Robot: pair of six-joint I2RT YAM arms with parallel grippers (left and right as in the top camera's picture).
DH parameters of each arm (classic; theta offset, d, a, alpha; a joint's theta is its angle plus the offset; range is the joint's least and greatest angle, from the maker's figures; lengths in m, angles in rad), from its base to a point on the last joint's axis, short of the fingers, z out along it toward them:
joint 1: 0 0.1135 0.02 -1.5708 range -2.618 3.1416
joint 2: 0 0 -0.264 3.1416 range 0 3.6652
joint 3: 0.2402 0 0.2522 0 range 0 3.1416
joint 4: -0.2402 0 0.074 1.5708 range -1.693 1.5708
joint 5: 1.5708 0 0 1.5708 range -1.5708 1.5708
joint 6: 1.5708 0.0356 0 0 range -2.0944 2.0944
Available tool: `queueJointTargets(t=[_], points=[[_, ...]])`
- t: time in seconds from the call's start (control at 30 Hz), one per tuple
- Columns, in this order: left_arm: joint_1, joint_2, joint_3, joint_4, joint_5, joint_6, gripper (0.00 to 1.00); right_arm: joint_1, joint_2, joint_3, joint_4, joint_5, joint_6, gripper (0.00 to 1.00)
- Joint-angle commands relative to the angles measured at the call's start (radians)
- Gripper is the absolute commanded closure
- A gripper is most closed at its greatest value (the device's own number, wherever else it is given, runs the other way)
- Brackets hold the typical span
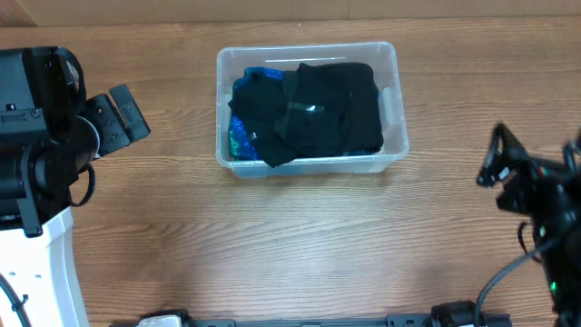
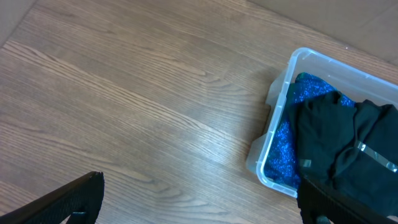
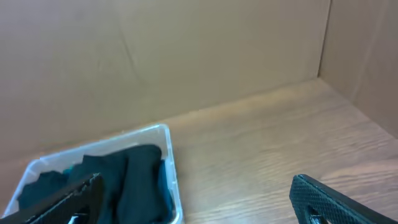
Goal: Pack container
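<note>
On the worktop [image 1: 300, 245], container [image 1: 309, 48] of black cloth [image 1: 331, 104] between left claw [image 2: 199, 202] and right claw [image 3: 196, 205], each with jaws apart.

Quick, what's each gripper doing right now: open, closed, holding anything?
Left gripper: open, holding nothing.
Right gripper: open, holding nothing.

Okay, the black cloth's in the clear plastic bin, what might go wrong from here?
The black cloth lies bunched, one fold reaching the front wall of the container; pressing it down may snag it or drag it over the rim. The container stands loose on the wooden table, so a sideways push might slide it.
</note>
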Motion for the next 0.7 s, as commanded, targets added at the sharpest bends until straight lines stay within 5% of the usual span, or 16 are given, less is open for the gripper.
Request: queueJointTargets(t=[0.0, 0.37, 0.67], points=[[0.000, 0.002, 0.003, -0.002, -0.013, 0.001, 0.00, -0.016, -0.138, -0.194, 0.095, -0.023, 0.000, 0.00], [0.000, 0.002, 0.003, -0.002, -0.013, 0.001, 0.00, -0.017, -0.455, -0.746, 0.334, -0.090, 0.005, 0.00], [0.000, 0.002, 0.003, -0.002, -0.013, 0.001, 0.00, -0.017, -0.612, -0.912, 0.338, -0.089, 0.026, 0.00]])
